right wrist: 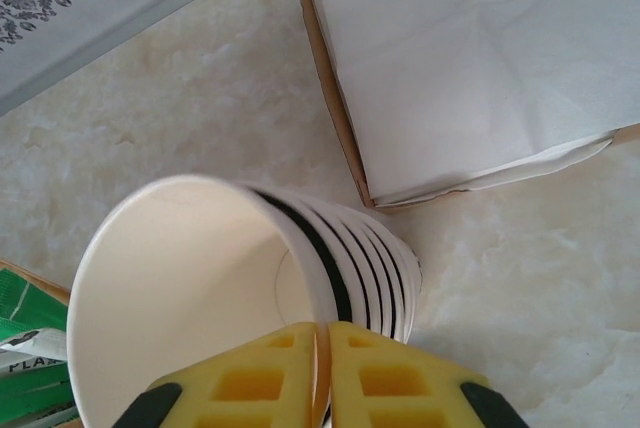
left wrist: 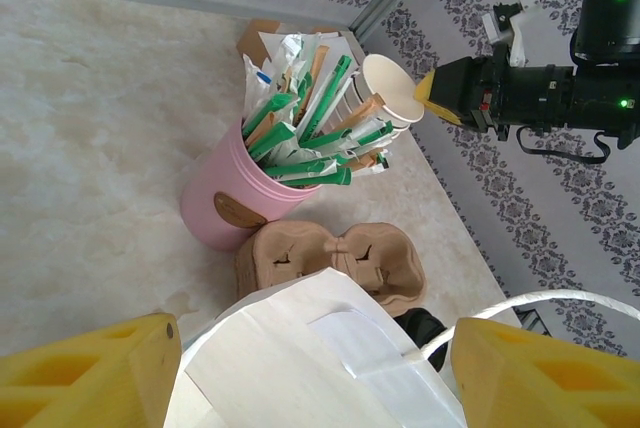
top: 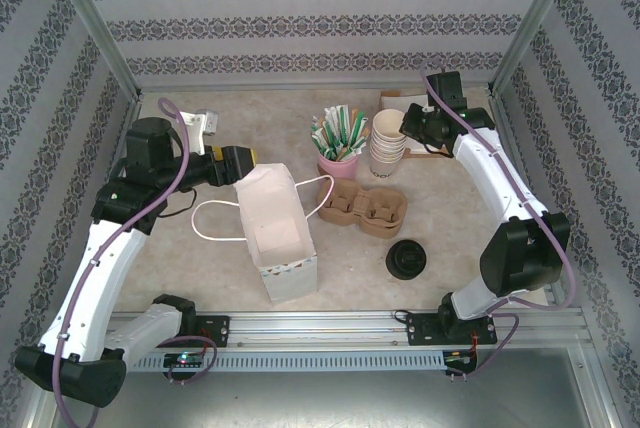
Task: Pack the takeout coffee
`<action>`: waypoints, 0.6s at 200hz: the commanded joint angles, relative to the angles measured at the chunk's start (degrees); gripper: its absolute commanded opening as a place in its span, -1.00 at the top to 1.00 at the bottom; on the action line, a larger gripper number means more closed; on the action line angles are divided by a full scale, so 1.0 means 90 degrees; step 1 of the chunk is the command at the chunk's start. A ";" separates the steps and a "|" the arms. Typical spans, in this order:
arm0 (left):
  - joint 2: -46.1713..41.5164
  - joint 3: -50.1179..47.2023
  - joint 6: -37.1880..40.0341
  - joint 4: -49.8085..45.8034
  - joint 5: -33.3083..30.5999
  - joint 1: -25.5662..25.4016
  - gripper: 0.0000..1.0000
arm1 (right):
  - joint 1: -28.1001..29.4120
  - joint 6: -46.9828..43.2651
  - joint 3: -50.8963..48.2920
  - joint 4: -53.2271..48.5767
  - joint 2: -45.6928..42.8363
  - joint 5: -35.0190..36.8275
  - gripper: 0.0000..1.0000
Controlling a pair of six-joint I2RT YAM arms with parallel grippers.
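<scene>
Nothing is packed yet: the takeout coffee (top: 407, 260) stands lower right of the paper bag (top: 278, 233), right gripper (right wrist: 322, 348) clenched on the rim of the top cream cup (right wrist: 180, 278), left gripper (left wrist: 315, 363) released.

— How's the feed on your end?

— Bright and even for me, with soft light falling from overhead. On the top camera the paper bag (top: 280, 223) throws only a faint shadow on the table (top: 205, 268). The rail (top: 330, 326) at the near edge carries a mild sheen.

— Any distortion?

— I see the frame posts (top: 97, 33) leaning outward at the far left and far right.

— Focus at the wrists?

— On my left wrist view, the left gripper (left wrist: 318, 378) has its yellow pads (left wrist: 90, 373) blurred up close. The pink pot (left wrist: 215, 193) farther off is crisp. On the right wrist view the napkins (right wrist: 470, 58) look pale, close to washed out, and the cream cup (right wrist: 190, 288) is brightly lit inside.
</scene>
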 commanded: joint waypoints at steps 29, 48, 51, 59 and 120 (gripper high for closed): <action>-0.0022 0.0047 0.0159 0.0074 -0.0175 -0.0159 -0.45 | 0.0033 0.0020 0.0428 -0.0192 -0.0149 0.0127 0.88; -0.0018 0.0054 0.0148 0.0093 -0.0180 -0.0188 -0.45 | 0.0011 0.0117 0.0515 -0.0182 -0.0247 0.0019 0.90; -0.0017 0.0049 0.0147 0.0101 -0.0188 -0.0190 -0.45 | 0.0003 0.0121 0.0543 -0.0189 -0.0264 0.0003 0.90; -0.0019 0.0042 0.0149 0.0112 -0.0212 -0.0198 -0.45 | -0.0008 0.0129 0.0619 -0.0223 -0.0288 -0.0029 0.91; -0.0086 -0.0038 0.0178 0.0286 -0.0817 -0.0218 -0.45 | -0.0161 0.0122 0.0996 -0.0431 -0.1139 -0.0161 1.00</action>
